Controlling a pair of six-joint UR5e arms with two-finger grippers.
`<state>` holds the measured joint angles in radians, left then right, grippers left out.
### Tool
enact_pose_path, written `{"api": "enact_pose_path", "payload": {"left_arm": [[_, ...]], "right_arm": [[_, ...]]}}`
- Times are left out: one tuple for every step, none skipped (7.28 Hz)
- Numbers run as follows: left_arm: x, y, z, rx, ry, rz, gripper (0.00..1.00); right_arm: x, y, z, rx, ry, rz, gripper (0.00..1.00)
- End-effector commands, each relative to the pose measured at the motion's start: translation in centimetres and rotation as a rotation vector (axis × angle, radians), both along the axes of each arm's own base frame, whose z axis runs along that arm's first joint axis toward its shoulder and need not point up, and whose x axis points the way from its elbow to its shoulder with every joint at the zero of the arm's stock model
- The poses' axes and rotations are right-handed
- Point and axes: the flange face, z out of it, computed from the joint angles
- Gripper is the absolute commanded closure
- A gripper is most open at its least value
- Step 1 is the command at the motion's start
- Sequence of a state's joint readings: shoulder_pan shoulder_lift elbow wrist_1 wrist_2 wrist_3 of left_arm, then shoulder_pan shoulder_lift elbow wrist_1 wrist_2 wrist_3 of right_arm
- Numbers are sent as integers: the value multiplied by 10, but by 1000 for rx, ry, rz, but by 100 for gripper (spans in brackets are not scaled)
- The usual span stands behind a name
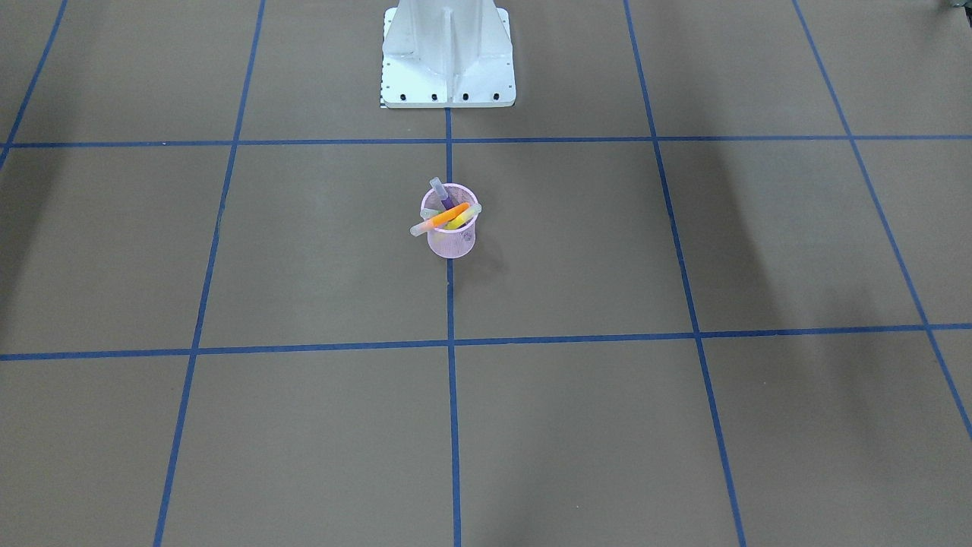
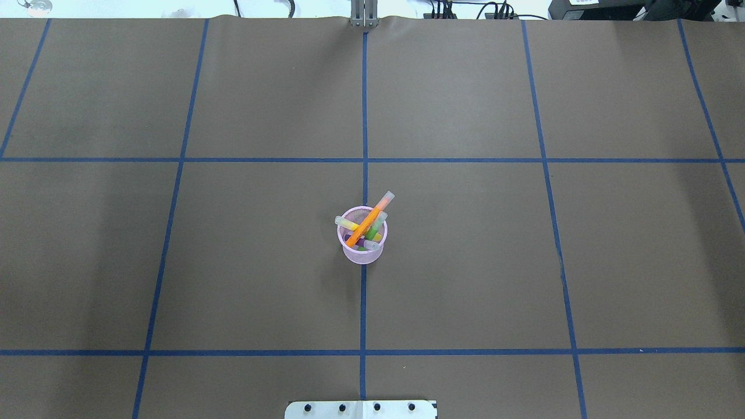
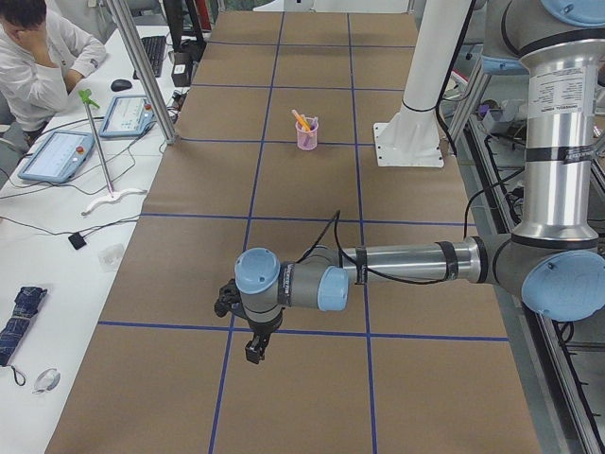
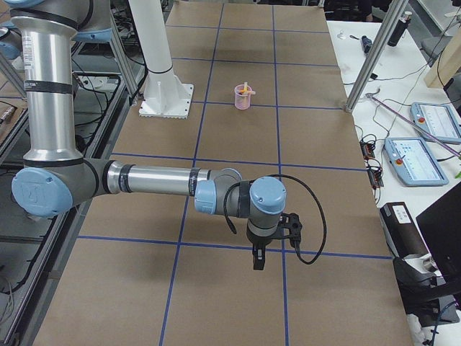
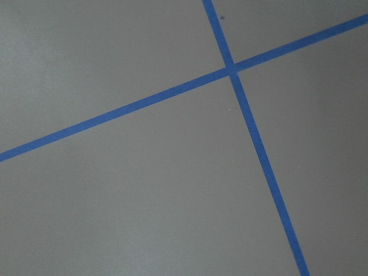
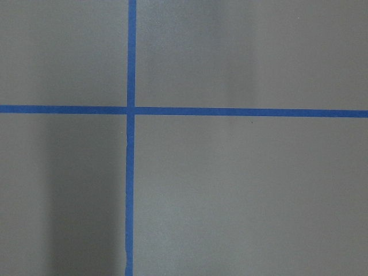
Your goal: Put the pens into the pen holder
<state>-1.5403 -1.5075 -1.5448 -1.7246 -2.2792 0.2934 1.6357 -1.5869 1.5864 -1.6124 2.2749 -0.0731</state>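
We've got overhead and front-facing cams looking steeply down from opposite sides, both sharing the pen holder (image 2: pixel 361 255) at mid-surface (image 2: pixel 524 262). Side cams look along the surface from either end. Wrist cams sit close, seeing only tape crossings (image 5: pixel 231 70).

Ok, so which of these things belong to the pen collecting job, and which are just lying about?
Job:
- pen holder
- orange pen, yellow pen, green pen and purple pen, all in it

Lying about, on the side bench:
- touchscreen pendants
- folded umbrella
- computer mouse
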Motion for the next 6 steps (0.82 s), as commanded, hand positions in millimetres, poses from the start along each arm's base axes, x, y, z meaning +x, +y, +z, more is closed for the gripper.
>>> {"api": "enact_pose_path", "payload": {"left_arm": [[0, 5, 2, 6, -3, 6, 0], [0, 7, 3, 19, -3, 8, 0], [0, 8, 4, 17, -9, 7, 0], [0, 12, 6, 13, -7, 7, 0], [0, 14, 9, 8, -9, 7, 0], [0, 14, 8, 9, -9, 7, 0]], "right_arm": [[-1, 0, 2, -4, 0, -2, 0], [-1, 0, 3, -4, 0, -2, 0], [-3, 2, 3, -5, 0, -5, 0], [-3, 1, 3, -5, 0, -4, 0], [-5, 0, 3, -8, 0, -4, 0], [-7, 0, 2, -8, 0, -8, 0]]}}
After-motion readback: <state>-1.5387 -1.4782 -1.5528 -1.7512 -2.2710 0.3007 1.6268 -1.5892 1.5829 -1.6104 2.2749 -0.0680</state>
